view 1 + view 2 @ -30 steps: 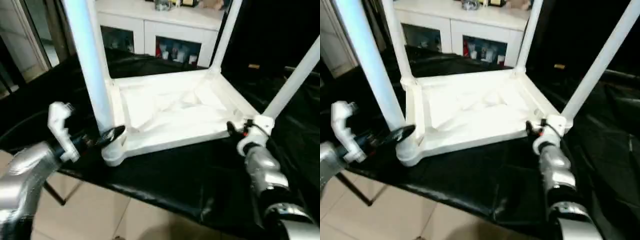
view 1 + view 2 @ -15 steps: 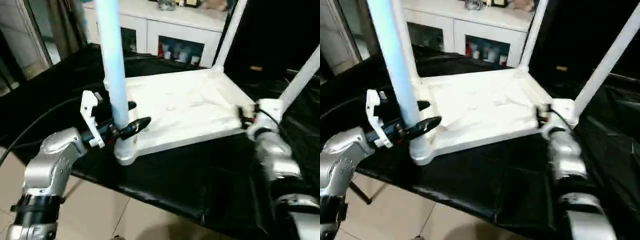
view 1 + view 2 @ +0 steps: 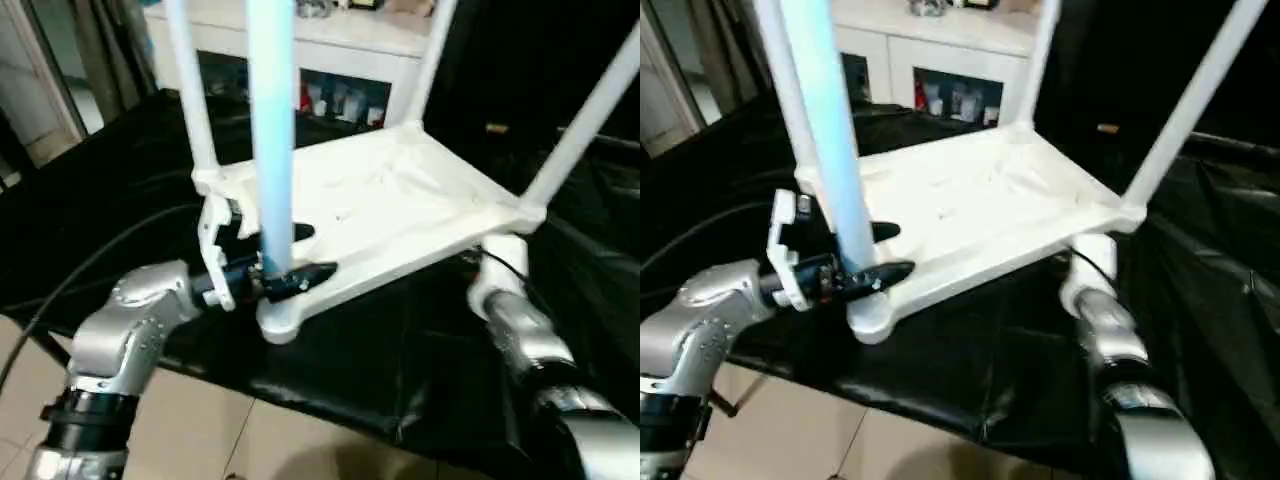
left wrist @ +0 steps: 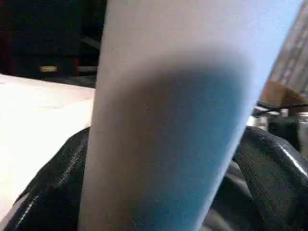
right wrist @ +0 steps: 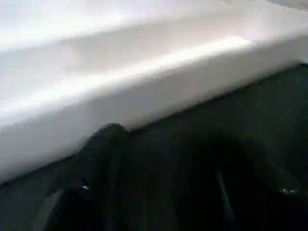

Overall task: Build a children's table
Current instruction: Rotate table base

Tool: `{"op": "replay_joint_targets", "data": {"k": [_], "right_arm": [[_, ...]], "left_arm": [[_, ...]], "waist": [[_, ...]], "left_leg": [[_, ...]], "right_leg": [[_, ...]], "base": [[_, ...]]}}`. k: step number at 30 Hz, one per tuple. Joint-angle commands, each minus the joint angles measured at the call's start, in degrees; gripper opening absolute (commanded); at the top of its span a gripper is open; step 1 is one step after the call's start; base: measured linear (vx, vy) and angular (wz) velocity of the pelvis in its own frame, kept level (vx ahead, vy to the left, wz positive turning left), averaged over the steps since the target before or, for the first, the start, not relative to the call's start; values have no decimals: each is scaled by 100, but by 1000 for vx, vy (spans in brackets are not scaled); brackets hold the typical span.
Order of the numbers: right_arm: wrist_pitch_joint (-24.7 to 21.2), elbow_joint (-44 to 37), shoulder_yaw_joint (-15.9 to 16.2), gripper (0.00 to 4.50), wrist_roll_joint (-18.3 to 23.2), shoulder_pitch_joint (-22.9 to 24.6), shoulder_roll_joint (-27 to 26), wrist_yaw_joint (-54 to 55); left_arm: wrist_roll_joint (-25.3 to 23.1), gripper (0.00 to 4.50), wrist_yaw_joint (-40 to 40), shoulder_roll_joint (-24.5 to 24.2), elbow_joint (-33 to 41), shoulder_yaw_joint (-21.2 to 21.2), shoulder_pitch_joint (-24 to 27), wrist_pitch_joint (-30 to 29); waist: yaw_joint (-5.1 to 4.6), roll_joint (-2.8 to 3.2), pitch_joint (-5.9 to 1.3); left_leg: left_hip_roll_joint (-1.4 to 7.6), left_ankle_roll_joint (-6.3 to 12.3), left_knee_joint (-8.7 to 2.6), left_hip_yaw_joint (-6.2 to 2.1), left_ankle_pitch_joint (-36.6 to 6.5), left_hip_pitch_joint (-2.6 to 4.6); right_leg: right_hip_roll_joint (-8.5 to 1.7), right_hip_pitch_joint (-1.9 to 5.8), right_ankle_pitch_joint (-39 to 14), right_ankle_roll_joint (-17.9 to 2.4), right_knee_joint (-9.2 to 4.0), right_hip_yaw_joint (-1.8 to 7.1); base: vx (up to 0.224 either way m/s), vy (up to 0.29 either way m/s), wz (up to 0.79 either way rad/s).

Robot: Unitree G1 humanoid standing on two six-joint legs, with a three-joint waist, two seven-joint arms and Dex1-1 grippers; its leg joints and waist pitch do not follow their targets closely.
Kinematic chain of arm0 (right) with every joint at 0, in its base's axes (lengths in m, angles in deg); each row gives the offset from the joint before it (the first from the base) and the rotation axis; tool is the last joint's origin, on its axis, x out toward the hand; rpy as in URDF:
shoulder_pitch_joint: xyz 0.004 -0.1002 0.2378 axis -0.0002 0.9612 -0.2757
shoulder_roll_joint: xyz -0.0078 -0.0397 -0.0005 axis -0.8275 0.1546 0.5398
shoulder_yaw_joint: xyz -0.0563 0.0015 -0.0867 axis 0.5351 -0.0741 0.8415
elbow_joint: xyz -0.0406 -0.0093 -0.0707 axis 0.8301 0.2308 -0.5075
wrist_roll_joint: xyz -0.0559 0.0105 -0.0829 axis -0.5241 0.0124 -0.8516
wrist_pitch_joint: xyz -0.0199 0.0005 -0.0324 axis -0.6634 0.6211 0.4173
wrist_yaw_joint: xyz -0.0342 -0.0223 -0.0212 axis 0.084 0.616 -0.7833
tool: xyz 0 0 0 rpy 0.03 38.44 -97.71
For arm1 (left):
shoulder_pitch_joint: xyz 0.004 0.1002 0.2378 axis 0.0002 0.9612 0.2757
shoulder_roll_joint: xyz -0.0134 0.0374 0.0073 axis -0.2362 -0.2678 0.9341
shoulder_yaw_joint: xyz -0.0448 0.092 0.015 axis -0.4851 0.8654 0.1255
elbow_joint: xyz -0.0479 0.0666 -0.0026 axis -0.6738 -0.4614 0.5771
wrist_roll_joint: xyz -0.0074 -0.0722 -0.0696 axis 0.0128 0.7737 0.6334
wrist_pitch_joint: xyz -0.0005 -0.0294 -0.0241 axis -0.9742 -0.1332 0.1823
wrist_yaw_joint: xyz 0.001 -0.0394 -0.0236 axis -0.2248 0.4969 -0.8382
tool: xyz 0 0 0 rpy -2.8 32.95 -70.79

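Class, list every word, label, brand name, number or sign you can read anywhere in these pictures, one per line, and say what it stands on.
None can be read.
White plastic rectangular tabletop and long white cylindrical legs: no print visible.
Small items behind the white glass-doored cabinet's panes: any labels are too small and blurred to read.

Left arm bent, silver forearm raised from lower left, left gripper [image 3: 290, 255] level with black fingers [image 3: 312, 276] spread wide, right forearm [image 3: 520, 335] reaching forward, its wrist white, right gripper [image 5: 159, 159] dark, blurred
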Motion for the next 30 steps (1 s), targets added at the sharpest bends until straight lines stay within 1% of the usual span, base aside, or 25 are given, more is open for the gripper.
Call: {"op": "replay_joint_targets", "data": {"k": [1, 2, 3, 4, 6, 7, 9, 10, 14, 15, 16, 19, 20, 22, 23, 25, 26, 27, 28, 30], "right_arm": [[133, 44, 113, 312, -66, -247, -129, -214], [163, 123, 165, 312, -103, -336, -200, -284], [163, 123, 165, 312, -103, -336, -200, -284], [182, 190, 213, 312, -128, -414, -277, -367], [201, 322, 323, 312, -215, -548, -421, -464], [202, 333, 332, 312, -221, -560, -439, -477], [228, 417, 396, 312, -268, -636, -529, -550], [250, 465, 422, 312, -296, -678, -580, -587], [312, 555, 434, 312, -341, -755, -676, -717], [321, 584, 452, 312, -368, -781, -707, -769], [327, 602, 471, 312, -379, -807, -746, -844], [342, 643, 489, 312, -387, -865, -811, -929], [352, 678, 502, 312, -391, -916, -861, -985], [365, 692, 526, 312, -389, -930, -880, -1034], [364, 700, 513, 312, -374, -933, -890, -1079], [373, 702, 485, 312, -339, -932, -912, -1180], [374, 695, 477, 312, -315, -913, -942, -1346], [374, 695, 477, 312, -315, -913, -942, -1346], [388, 689, 487, 312, -317, -885, -983, -1611], [419, 690, 517, 312, -342, -873, -996, -1717]], "left_arm": [[72, 449, 105, 119, 249, 334, -169, -124], [54, 449, 90, 203, 285, 451, -198, -162], [54, 449, 90, 203, 285, 451, -198, -162], [40, 449, 45, 319, 306, 556, -236, -190], [6, 449, -28, 529, 285, 741, -337, -204], [0, 449, -37, 552, 278, 759, -349, -201], [-21, 449, -89, 669, 225, 832, -434, -199], [-48, 449, -131, 748, 164, 859, -500, -183], [-131, 449, -185, 890, 56, 936, -587, -127], [-178, 449, -208, 931, -1, 964, -612, -82], [-226, 449, -223, 972, -72, 991, -636, -28], [-324, 449, -269, 1040, -191, 1041, -679, 74], [-386, 449, -309, 1107, -258, 1084, -715, 142], [-422, 449, -348, 1150, -318, 1106, -747, 193], [-434, 449, -356, 1166, -340, 1113, -760, 209], [-434, 449, -346, 1191, -359, 1125, -777, 213], [-441, 449, -352, 1233, -391, 1140, -795, 226], [-441, 449, -352, 1233, -391, 1140, -795, 226], [-472, 449, -368, 1304, -454, 1168, -827, 268], [-503, 449, -381, 1345, -515, 1180, -855, 317]], "waist": [[-13, 47, -364], [-26, 44, -365], [-35, 40, -369], [-69, 28, -370], [-86, 29, -375], [-103, -5, -374], [-142, -14, -369], [-161, -35, -373], [-191, -25, -361], [-189, -7, -365], [-199, -3, -361], [-192, -2, -364], [-195, 9, -366], [-189, 7, -365], [-192, 32, -368], [-199, 11, -369], [-194, 42, -370], [-202, 29, -369], [-203, 55, -370], [-214, 35, -372]], "left_leg": [[68, -133, -388, 23, -1660, 72], [63, -127, -394, 19, -1578, 53], [67, -124, -393, 21, -1565, 54], [58, -96, -387, 20, -1514, 41], [61, -70, -380, 24, -1464, 39], [58, -28, -379, 23, -1377, 17], [50, 3, -380, 17, -1340, -10], [54, 22, -372, 22, -1351, 2], [59, 72, -368, 25, -1352, 6], [60, 71, -365, 21, -1352, 11], [61, 83, -366, 26, -1401, 21], [71, 94, -372, 23, -1412, 28], [72, 85, -368, 26, -1430, 34], [72, 92, -370, 24, -1431, 31], [71, 91, -368, 24, -1420, 34], [73, 107, -368, 25, -1426, 29], [73, 115, -363, 24, -1422, 33], [75, 125, -365, 27, -1429, 31], [76, 137, -365, 21, -1420, 28], [79, 153, -364, 24, -1439, 29]], "right_leg": [[-262, 243, -1397, -1075, -458, 210], [-253, 262, -1279, -1091, -442, 207], [-254, 264, -1233, -1107, -436, 207], [-256, 276, -1152, -1152, -427, 205], [-260, 275, -1075, -1192, -419, 208], [-271, 301, -1042, -1221, -418, 205], [-274, 321, -1073, -1198, -421, 198], [-279, 312, -1120, -1195, -433, 203], [-274, 302, -1166, -1227, -437, 209], [-275, 305, -1165, -1230, -432, 207], [-267, 289, -1196, -1236, -449, 207], [-268, 289, -1144, -1270, -443, 210], [-269, 284, -1139, -1288, -444, 212], [-271, 293, -1098, -1312, -442, 213], [-269, 293, -1067, -1325, -437, 215], [-269, 300, -1030, -1350, -436, 214], [-274, 299, -1018, -1370, -435, 216], [-268, 297, -1008, -1377, -442, 216], [-269, 305, -967, -1408, -432, 214], [-264, 305, -943, -1426, -440, 213]], "base": [[0, 0, 0], [0, 0, 0], [0, 0, 0], [0, 0, 0], [0, 0, 0], [0, 0, 0], [0, 0, 0], [0, 0, 0], [0, 0, 0], [0, 0, 0], [0, 0, 0], [0, 0, 0], [0, 0, 0], [0, 0, 0], [0, 0, 0], [0, 0, 0], [0, 0, 0], [0, 0, 0], [0, 0, 0], [0, 0, 0]]}}
